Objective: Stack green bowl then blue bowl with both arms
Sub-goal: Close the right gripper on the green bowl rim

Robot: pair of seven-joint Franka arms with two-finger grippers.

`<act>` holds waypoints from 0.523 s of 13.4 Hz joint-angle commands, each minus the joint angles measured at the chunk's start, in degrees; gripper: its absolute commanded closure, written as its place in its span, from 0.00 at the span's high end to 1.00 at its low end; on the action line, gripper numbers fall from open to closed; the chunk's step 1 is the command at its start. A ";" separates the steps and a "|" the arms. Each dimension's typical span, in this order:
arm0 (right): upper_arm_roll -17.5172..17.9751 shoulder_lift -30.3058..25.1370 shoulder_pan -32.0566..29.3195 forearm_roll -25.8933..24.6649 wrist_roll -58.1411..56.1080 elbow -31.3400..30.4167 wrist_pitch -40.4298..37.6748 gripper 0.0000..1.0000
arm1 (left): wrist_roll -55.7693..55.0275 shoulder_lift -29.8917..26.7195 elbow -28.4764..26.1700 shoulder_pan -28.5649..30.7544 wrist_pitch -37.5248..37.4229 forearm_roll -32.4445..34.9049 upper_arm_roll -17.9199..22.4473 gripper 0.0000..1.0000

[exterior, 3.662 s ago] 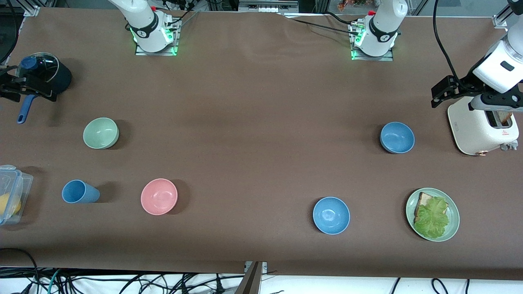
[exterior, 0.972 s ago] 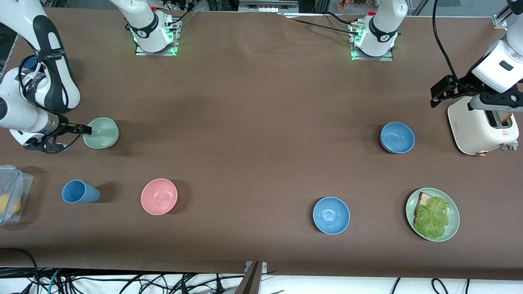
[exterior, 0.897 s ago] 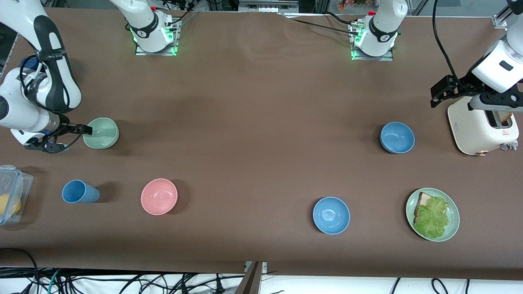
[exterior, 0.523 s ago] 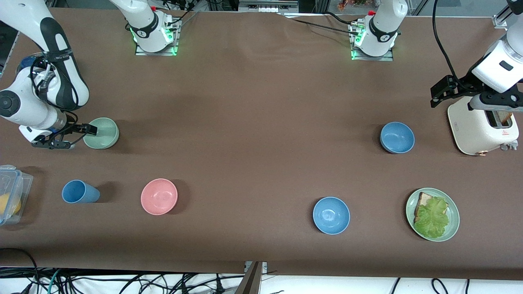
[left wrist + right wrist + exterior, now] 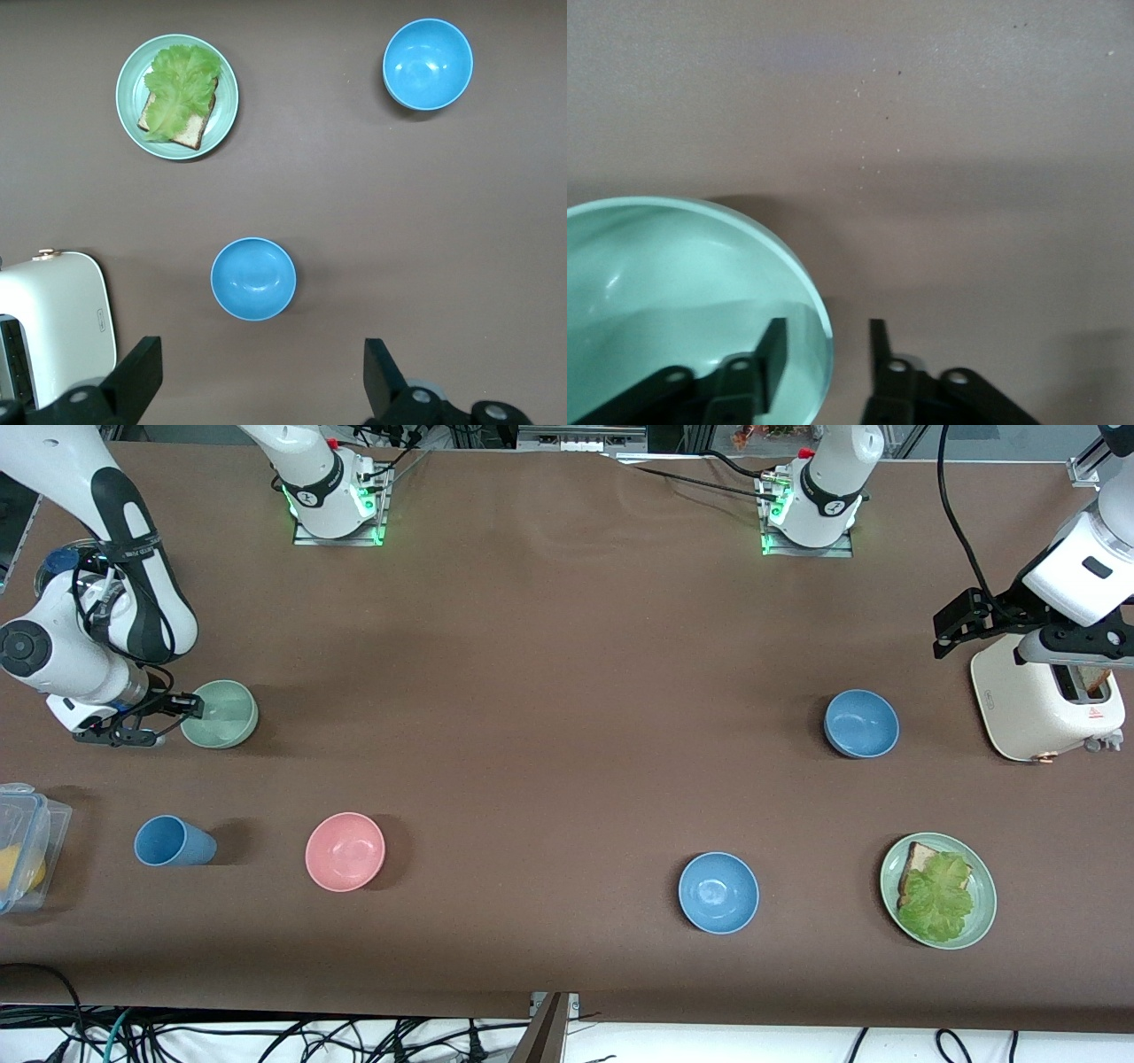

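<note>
The green bowl (image 5: 221, 713) sits upright toward the right arm's end of the table. My right gripper (image 5: 190, 708) is open at its rim. In the right wrist view, one finger (image 5: 773, 343) is inside the green bowl (image 5: 673, 274) and the other is outside, with the rim between them. Two blue bowls stand toward the left arm's end, one (image 5: 861, 724) beside the toaster, one (image 5: 718, 892) nearer the front camera. My left gripper (image 5: 1019, 636) waits wide open and empty, high over the toaster; its view shows both blue bowls (image 5: 252, 279) (image 5: 428, 64).
A pink bowl (image 5: 345, 851) and a blue cup (image 5: 173, 841) stand nearer the front camera than the green bowl. A clear container (image 5: 22, 846) is at the table edge. A white toaster (image 5: 1045, 691) and a green plate (image 5: 970, 926) with bread and lettuce are at the left arm's end.
My right arm has swung from the dark pot down to the green bowl's rim; in the last second its wrist shifted slightly toward the bowl. The left arm has not moved.
</note>
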 commanded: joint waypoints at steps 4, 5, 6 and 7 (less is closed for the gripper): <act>0.36 -0.11 -0.74 0.26 -1.09 -0.62 0.61 0.00 | 1.09 -0.86 -0.30 -0.07 -0.36 -1.50 0.12 1.00; 0.36 -0.11 -0.74 0.35 -1.09 -0.53 0.61 0.00 | 1.00 -0.86 -0.30 -0.07 -0.36 -1.50 0.12 1.00; 0.44 -0.20 -0.74 0.53 -1.09 -0.27 0.61 0.00 | 1.09 -0.86 -0.30 -0.07 -0.36 -1.50 0.12 1.00; 0.53 -0.72 -0.74 0.53 -1.09 -0.18 0.44 0.00 | 1.09 -0.86 -0.30 -0.07 -0.36 -1.50 0.12 1.00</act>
